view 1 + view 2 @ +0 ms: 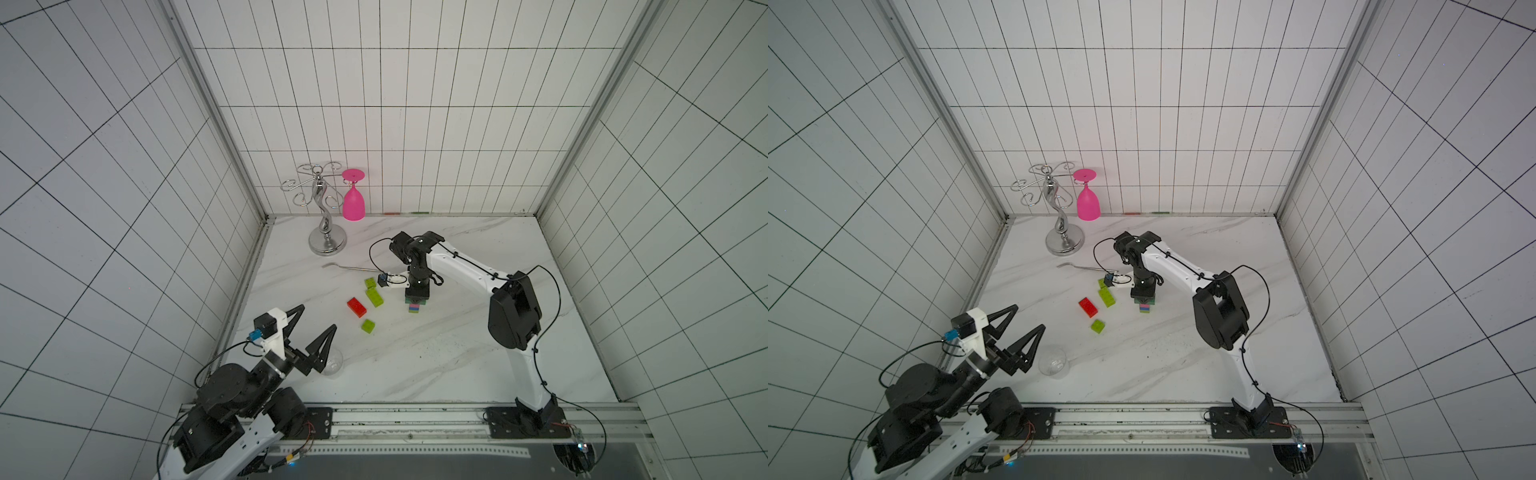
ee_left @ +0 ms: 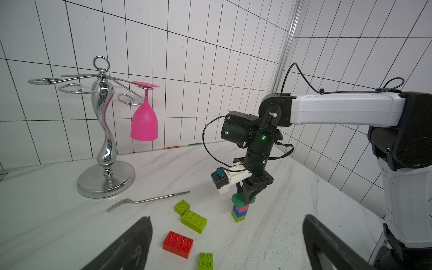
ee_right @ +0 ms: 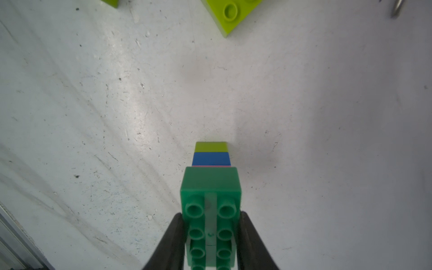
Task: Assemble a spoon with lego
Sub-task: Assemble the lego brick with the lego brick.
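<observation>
the left gripper (image 1: 318, 316) is hovering nearest the robot's base over the white marble-patterned table (image 1: 457, 353), its black triangular fingers spreading wide and holding nothing. a clear glass (image 1: 1053, 362) is resting just beside it. further out, four loose lego bricks are lying on the table: a near lime-green square brick (image 1: 368, 326), a long red brick (image 1: 357, 307), a long lime-green brick (image 1: 375, 297) and, right at its far end, a far lime-green square brick (image 1: 370, 283). to their right, the right gripper (image 2: 248, 195) is pointing straight down, its jaws closing narrowly on the long sides of a dark-green brick (image 3: 210, 182). that brick is sitting on top of the spoon's stem (image 2: 239, 211), an upright stack of pink, blue and lime-green bricks standing on the table. beyond, a thin silver metal fork (image 2: 149, 199) is lying flat. at the back wall a chrome glass rack (image 1: 326, 224) is carrying an opaque pink goblet (image 1: 353, 203) hanging upside down.
</observation>
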`<state>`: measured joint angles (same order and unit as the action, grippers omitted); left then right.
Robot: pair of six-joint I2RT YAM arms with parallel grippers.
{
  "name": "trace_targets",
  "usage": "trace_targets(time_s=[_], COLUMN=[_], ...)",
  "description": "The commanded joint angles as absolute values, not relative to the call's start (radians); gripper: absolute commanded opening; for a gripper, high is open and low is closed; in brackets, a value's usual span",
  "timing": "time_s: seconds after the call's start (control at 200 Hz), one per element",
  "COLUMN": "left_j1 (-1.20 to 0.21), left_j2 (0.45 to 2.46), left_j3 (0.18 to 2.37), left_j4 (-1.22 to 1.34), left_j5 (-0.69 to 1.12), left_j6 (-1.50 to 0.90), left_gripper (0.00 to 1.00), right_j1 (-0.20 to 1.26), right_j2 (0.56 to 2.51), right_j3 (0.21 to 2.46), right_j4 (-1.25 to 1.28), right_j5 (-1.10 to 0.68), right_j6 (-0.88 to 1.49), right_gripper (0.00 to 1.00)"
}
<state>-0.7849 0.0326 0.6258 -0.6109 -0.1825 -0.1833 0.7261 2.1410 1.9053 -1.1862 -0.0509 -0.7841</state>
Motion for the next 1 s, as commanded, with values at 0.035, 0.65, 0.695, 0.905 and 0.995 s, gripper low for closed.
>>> trace_targets(time_s=[0.035,0.65,0.695,0.905,0.995], left_j1=[-0.788,-0.788,-0.788,-0.788,-0.788], left_j2=[0.020,0.019,0.019,0.019,0.017], left_j3=[0.624,0.624,0.623,0.623,0.623], left_j4=[-0.626,-0.626,-0.626,-0.626,-0.626], left_j5=[-0.176,-0.178,-0.178,-0.180,-0.180], left_j6=[-0.175,-0.174,-0.174,-0.174,-0.175], left_gripper=[0.99,0.99,0.99,0.99,0.99], right_j1=[0.745,0.750,0.749,0.751,0.752], right_j2=[2.168,2.107,2.105,2.088,2.081], right_j3=[1.858,1.880,1.881,1.881,1.880], right_j4=[-1.228,-1.200,-1.201,-1.202,-1.201], right_j5=[-0.129,-0.068,-0.067,-0.062,-0.057], right_j6=[-0.793,-0.779,-0.778,-0.777,-0.776], right_gripper=[0.26,0.26,0.26,0.26,0.25])
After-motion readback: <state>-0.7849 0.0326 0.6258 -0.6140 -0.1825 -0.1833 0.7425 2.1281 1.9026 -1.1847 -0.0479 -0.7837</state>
